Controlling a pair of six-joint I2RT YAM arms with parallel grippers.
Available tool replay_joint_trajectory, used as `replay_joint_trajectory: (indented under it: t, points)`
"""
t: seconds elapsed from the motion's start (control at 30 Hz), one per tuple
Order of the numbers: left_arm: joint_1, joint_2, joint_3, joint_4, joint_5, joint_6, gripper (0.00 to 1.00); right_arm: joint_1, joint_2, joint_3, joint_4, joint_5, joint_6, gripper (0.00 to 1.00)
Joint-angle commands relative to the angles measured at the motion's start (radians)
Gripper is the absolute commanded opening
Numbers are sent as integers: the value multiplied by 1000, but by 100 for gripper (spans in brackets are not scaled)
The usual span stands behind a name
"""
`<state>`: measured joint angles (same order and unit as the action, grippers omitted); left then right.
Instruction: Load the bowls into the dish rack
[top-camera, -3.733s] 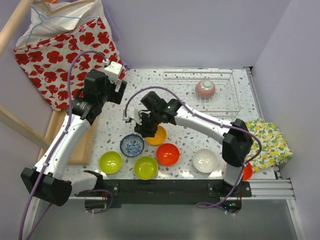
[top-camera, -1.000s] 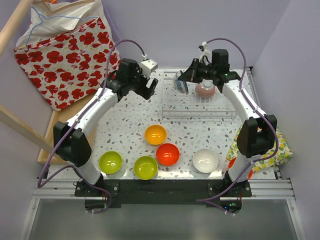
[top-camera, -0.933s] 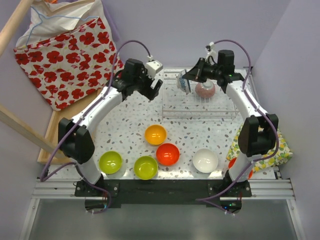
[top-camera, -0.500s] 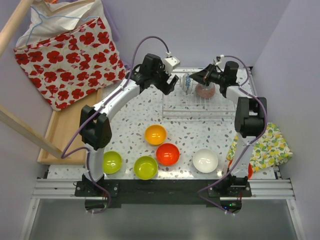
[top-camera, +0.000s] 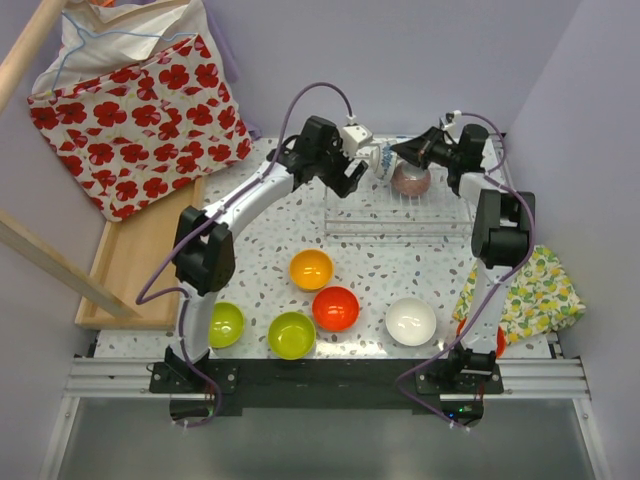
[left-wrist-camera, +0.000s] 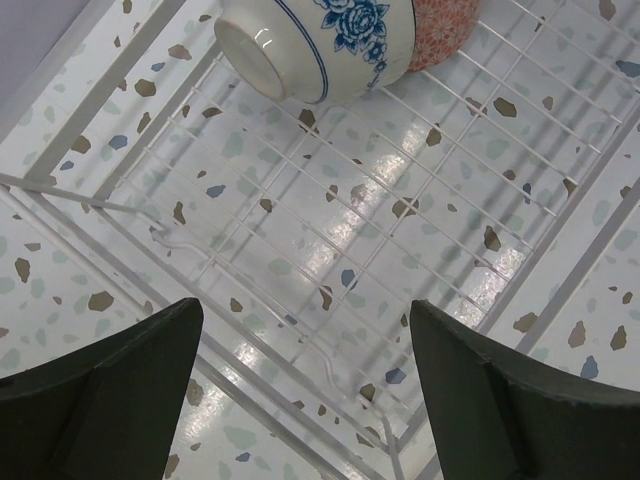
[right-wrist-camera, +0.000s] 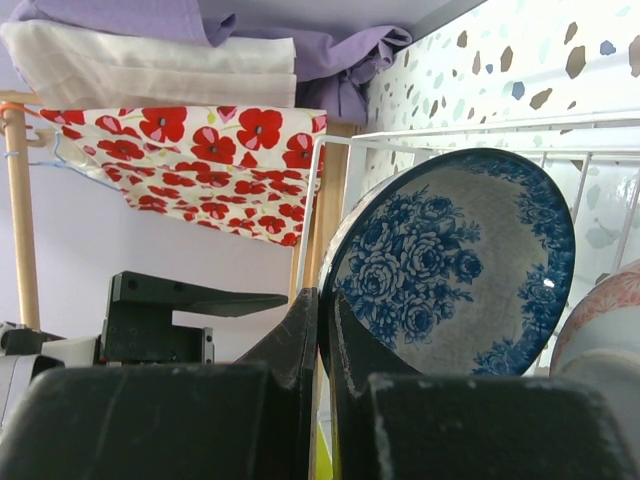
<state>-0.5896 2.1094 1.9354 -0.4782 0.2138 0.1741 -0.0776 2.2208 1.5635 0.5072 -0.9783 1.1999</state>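
The blue-rose bowl (right-wrist-camera: 450, 265) at the left end of the dish rack (top-camera: 396, 231) is white with blue roses and blue bands. Beside it in the rack, the red-patterned bowl (top-camera: 411, 179) shows fine red print on white. The rack is white wire. Under it, the table (top-camera: 260, 240) is white, speckled brown, grey and blue. In front of the rack lie an orange-yellow bowl (top-camera: 311, 269), a red-orange bowl (top-camera: 335, 308), a white bowl (top-camera: 411, 321) and two lime green bowls (top-camera: 291, 335) (top-camera: 222, 324). Left of the rack, the poppy cloth (top-camera: 130, 110) is white with red flowers.
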Motion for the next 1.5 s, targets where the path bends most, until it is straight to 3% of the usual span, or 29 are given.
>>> replay_joint_trajectory:
  t: [0.0, 0.47, 0.57, 0.6, 0.67, 0.7, 0.73, 1.27, 1.47]
  points:
    - [-1, -3, 34, 36, 19, -13, 90, -1, -27, 58, 4, -14, -35, 0]
    - [-1, 41, 39, 145, 39, -1, 88, -24, -52, 50, -183, -16, -171, 0]
    - [-1, 84, 79, 176, 33, -13, 72, -33, -58, 52, -242, -11, -220, 1]
    - [-1, 93, 85, 197, 33, -12, 52, -36, -62, 50, -251, -11, -236, 1]
    - [-1, 113, 86, 245, 24, -19, 30, -42, -67, 49, -292, -11, -272, 1]
    - [-1, 119, 86, 260, 18, -18, 6, -44, -70, 49, -305, -13, -281, 1]
    - [-1, 127, 89, 274, 9, -18, 0, -45, -70, 49, -327, -13, -289, 1]
    - [-30, 343, 284, 446, -50, -58, 0, -56, -79, 55, -446, 3, -394, 1]
    - [-56, 368, 295, 463, -30, -90, 0, -71, -92, 90, -542, 32, -480, 9]
